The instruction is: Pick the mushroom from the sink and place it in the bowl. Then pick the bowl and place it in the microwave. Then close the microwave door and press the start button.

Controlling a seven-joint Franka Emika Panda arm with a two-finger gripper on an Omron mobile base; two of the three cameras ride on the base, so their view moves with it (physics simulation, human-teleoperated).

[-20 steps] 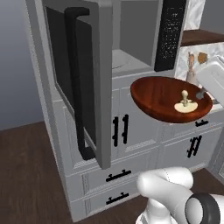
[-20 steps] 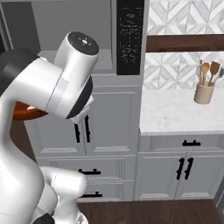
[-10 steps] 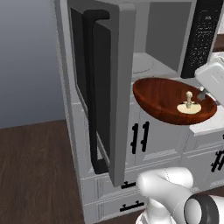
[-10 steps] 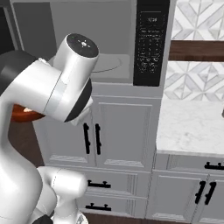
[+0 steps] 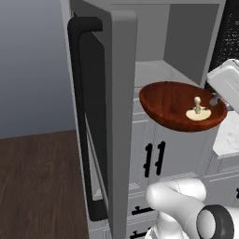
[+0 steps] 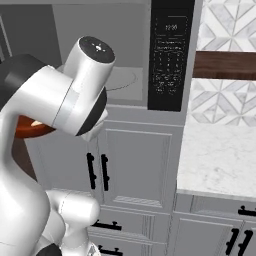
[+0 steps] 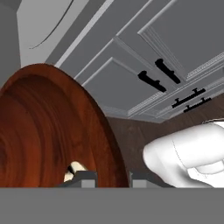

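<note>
1. A glossy reddish-brown wooden bowl hangs in mid-air in front of the open microwave, level with the front edge of its light cavity floor and above the grey cabinet doors.
2. The cream mushroom sits inside the bowl, stem up, cap flat on the wood, toward the bowl's right side in the left base view.
3. The gripper pinches the bowl's rim, one dark fingertip inside the bowl beside the mushroom and the other outside the rim, as the hand view shows.
4. The microwave door stands swung wide open to the left, its long black bar handle vertical and facing the camera.
5. In the right base view, the black control panel runs down the microwave's right side; a sliver of the bowl peeks from behind the white arm.
6. A marble worktop lies to the right of the microwave, under a patterned tile wall and a dark wooden shelf.
</note>
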